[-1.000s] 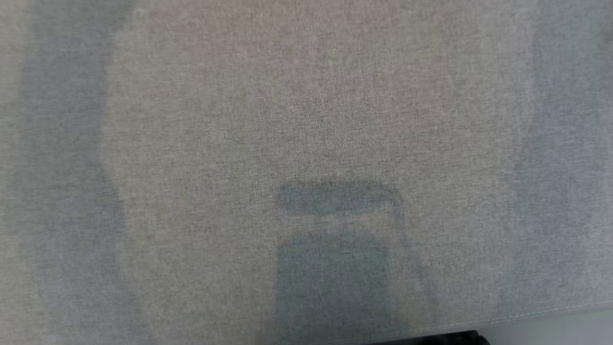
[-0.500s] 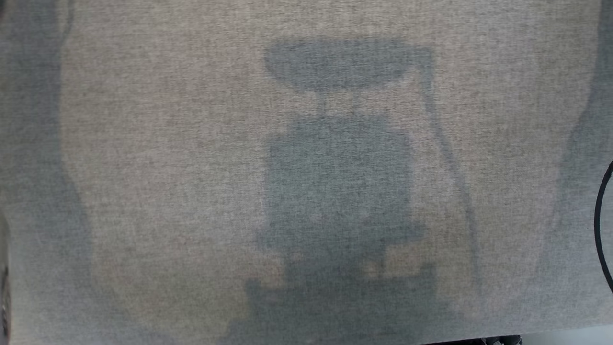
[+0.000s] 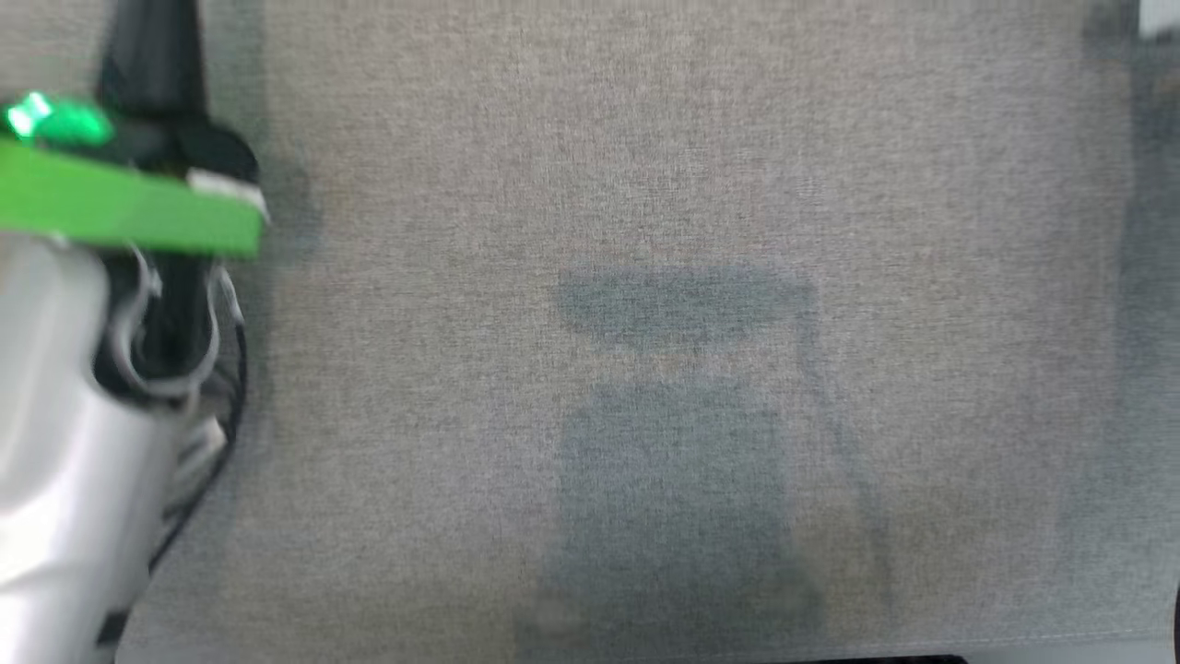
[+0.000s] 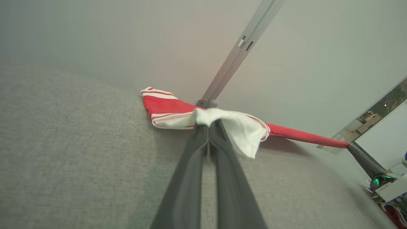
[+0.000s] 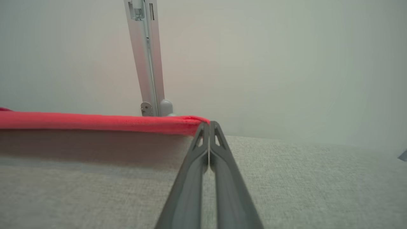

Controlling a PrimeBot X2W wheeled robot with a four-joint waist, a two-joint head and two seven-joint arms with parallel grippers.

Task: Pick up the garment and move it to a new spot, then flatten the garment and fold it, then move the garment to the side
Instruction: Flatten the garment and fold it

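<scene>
You are looking at a big grey cloth surface (image 4: 63, 159) with a plain pale wall (image 4: 95, 31) behind it.

Your left fingers (image 4: 187, 178) are pressed tight together. They pinch a white bit of the garment (image 4: 165, 106) right at their tips. The white bit flops over the tips and hangs down on the right side of them. Past the tips, on the left, you can see more of the garment. That part is red with white stripes, and it sits near the far edge of the surface. From the left fingers a long red edge runs off to the right, pulled straight like a rope. At its far end the right fingers (image 4: 362, 159) hold it.

In the right wrist view the right fingers (image 5: 190, 181) are shut together too. The red corner of the garment (image 5: 95, 123) is caught at their tips, on the left side. The red edge goes straight out to the left from there. It hangs above the surface (image 5: 318, 178), and a dark shadow (image 5: 95, 149) lies under it.

A grey metal post (image 5: 146, 57) stands up behind the garment, against the wall.

The head view is blurry. It shows the pale left arm (image 3: 55, 443) with a green band (image 3: 120, 203) on the left side, over the surface (image 3: 645, 138).
</scene>
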